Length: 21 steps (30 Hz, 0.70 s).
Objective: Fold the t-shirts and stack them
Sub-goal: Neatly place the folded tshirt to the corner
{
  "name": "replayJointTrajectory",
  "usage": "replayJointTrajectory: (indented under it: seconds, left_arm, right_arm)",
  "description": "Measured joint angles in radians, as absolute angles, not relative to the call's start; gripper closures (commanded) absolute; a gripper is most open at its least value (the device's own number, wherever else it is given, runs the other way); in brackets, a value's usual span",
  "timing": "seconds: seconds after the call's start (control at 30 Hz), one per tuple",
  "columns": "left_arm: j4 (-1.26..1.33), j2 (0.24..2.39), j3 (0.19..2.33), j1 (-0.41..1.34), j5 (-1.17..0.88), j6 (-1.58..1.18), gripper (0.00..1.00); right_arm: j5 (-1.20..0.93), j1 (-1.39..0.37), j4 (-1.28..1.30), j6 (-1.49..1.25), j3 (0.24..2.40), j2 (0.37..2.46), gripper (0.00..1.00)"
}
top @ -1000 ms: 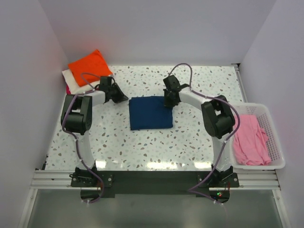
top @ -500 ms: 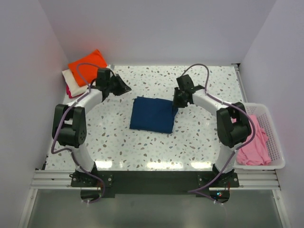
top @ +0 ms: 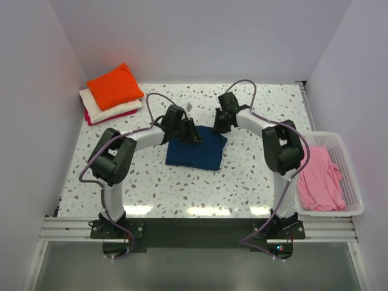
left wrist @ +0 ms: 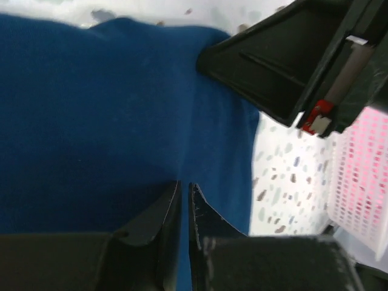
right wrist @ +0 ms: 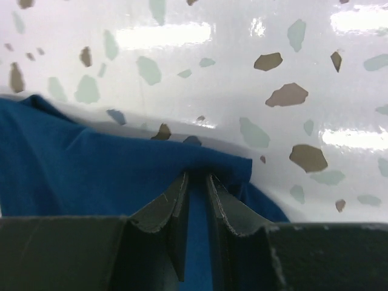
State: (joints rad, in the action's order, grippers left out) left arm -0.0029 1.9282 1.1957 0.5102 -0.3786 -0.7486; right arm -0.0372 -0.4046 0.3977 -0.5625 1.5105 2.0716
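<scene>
Step in hand, by my reading: straightening the folded navy t-shirt for transfer to the stack in the far left corner, where the orange t-shirt tops the cream t-shirt and the magenta t-shirt. My left gripper is over the middle of the navy t-shirt, fingers almost together; I cannot tell whether cloth is caught. The navy t-shirt lies at the middle of the table as a compact, slightly skewed rectangle. My right gripper is slightly open at its far right corner, cloth puckered at the tips. The next move calls for the right gripper to close on that corner and straighten it. The pink t-shirt lies unfolded in the basket at right.
</scene>
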Motion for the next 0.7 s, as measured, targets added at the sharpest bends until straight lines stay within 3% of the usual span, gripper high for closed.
replayJointTrajectory:
  seconds: [0.4,0.6,0.7]
  left_arm:
    - [0.111,1.986,1.108,0.531,-0.344,-0.827,0.83]
    - [0.097,1.951,1.108,0.526,-0.337,-0.826,0.7]
    - [0.084,1.905,1.108,0.503,-0.34,-0.823,0.58]
  right_arm:
    - [-0.072,-0.336,0.404,-0.575,1.554,2.128,0.74]
    - [-0.074,-0.337,0.402,-0.58,1.464,2.023,0.72]
    - [-0.072,-0.348,0.402,-0.585,1.392,1.914,0.72]
